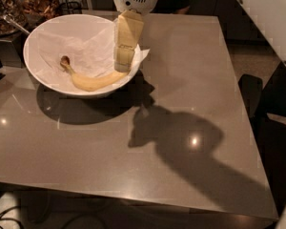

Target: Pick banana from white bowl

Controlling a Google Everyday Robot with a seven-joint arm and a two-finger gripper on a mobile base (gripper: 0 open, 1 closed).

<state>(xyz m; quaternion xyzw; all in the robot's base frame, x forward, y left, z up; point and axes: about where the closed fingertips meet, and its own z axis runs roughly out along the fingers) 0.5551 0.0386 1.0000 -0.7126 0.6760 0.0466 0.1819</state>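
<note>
The white bowl (52,30) stands at the back left of the grey table, lined with crinkled white paper. The pale-yellow banana (93,81) lies curved along the bowl's front inside wall, its dark stem tip pointing left. My gripper (123,65) hangs from the white arm head at the top of the view. Its cream fingers reach down over the bowl's right rim, just above the banana's right end. It holds nothing that I can see.
Dark containers of brownish stuff (19,6) stand behind the bowl at the back left, with a metal utensil (14,24) leaning by them. The table's right edge (243,104) drops off to a dark floor with a dark chair.
</note>
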